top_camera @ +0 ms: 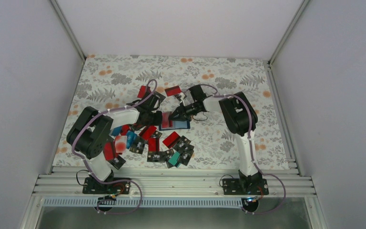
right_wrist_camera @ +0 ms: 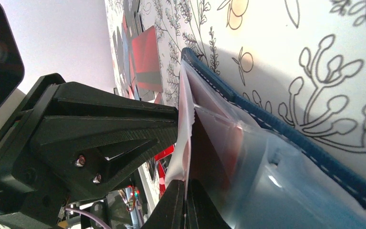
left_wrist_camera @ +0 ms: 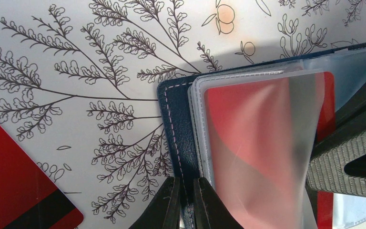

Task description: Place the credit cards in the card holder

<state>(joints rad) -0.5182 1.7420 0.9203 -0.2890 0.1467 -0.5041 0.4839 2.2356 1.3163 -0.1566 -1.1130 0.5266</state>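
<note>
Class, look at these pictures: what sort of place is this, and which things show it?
Probably a robot test cell: two arms bolted to an aluminium frame, plain white walls enclosing a floral-covered table strewn with cards.

no readable text, label, brand or number shows anywhere except "VIP" on the black cards.

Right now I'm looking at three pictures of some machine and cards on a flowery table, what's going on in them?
Two robot arms are bolted at a table's near edge. One picture looks down from above; the other two come from cameras on each wrist. Many thin red, black and teal plastic cards lie scattered on the floral tablecloth. The left hand pinches the stitched edge of the open navy-blue folding card holder. The right hand pinches a clear plastic sleeve inside it. A red card sits in a sleeve.
</note>
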